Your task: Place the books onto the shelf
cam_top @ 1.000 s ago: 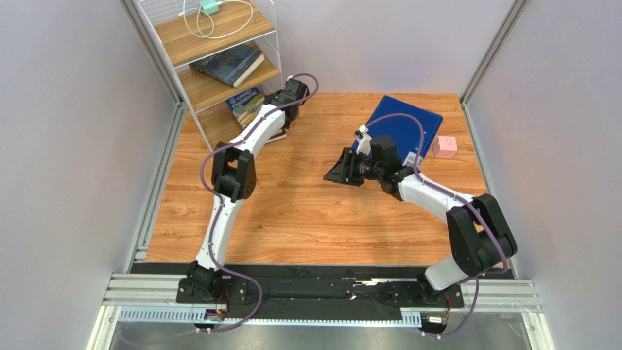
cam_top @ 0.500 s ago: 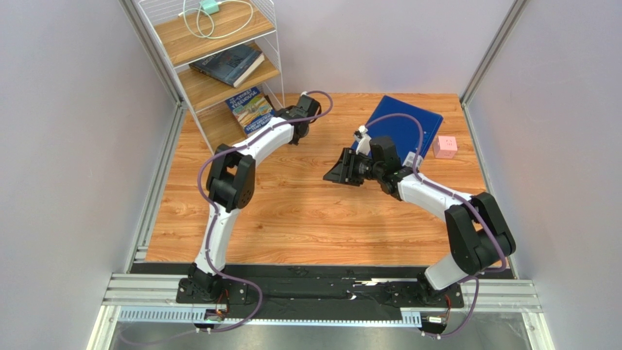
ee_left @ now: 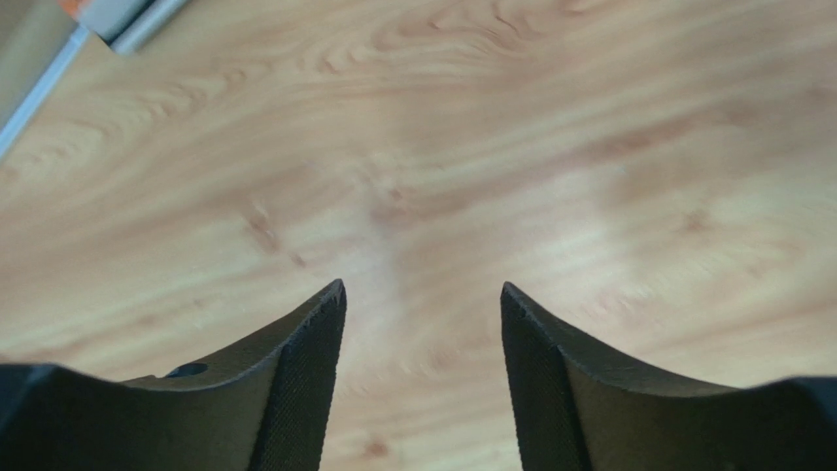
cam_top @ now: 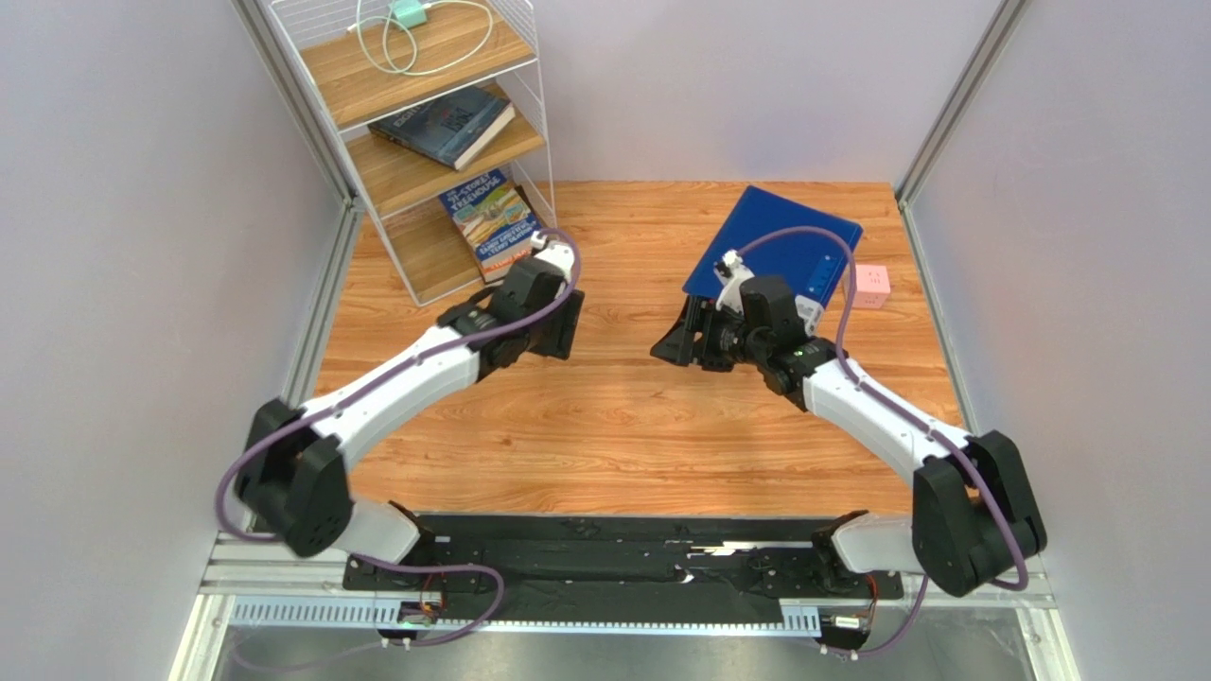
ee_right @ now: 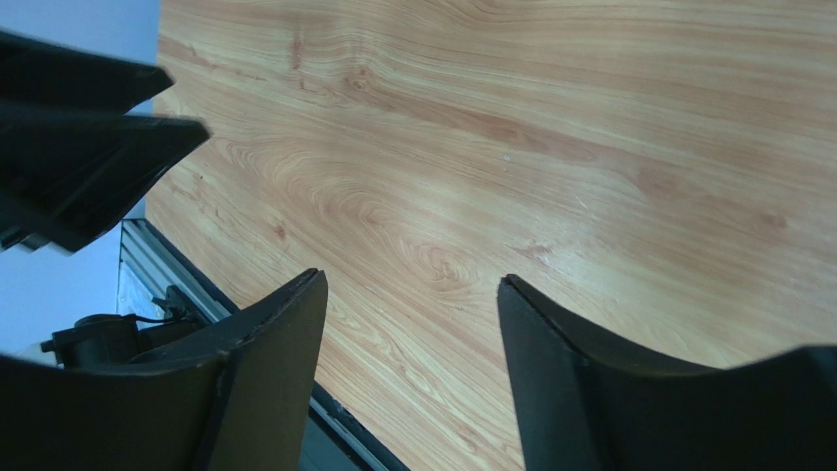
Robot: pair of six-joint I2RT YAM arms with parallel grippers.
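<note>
Where the two arms reach out, a warm orange-brown wood-grain table (cam_top: 611,426) fills the floor of a booth closed in by pale grey-lilac walls (cam_top: 128,312) and slanting aluminium posts (cam_top: 950,107). A black base plate (cam_top: 626,565) runs along the near edge. At the far left corner stands the tall white wire-frame shelf (cam_top: 384,173) with three light wooden boards. A looped white cable (cam_top: 452,50) sits on the top one and a dark paperback book (cam_top: 444,125) lies flat on the middle one. A colourful blue cartoon-cover book (cam_top: 491,216) lies at a slant on the lowest (whether it sits wholly on the board I cannot tell). A large plain blue folder (cam_top: 779,244) lies at the far right of the table, with a small pink cube (cam_top: 866,285) just beside it.

Only the overhead view takes in the shelf, both books and the folder. The left wrist view gives blurred wood grain, plus a sliver of something orange and white in its top corner, too little to name. It also shows the left gripper (ee_left: 422,287), its two ribbed black fingers spread apart with nothing between them. The right wrist view shows the right gripper (ee_right: 411,277) likewise parted over bare wood, holding nothing, and a grey metal rail (ee_right: 162,265) at a table edge.

From above, the cartoon-cover book lies just beyond the left gripper, near but apart. The right gripper hangs mid-table before the folder, well apart from both books.
</note>
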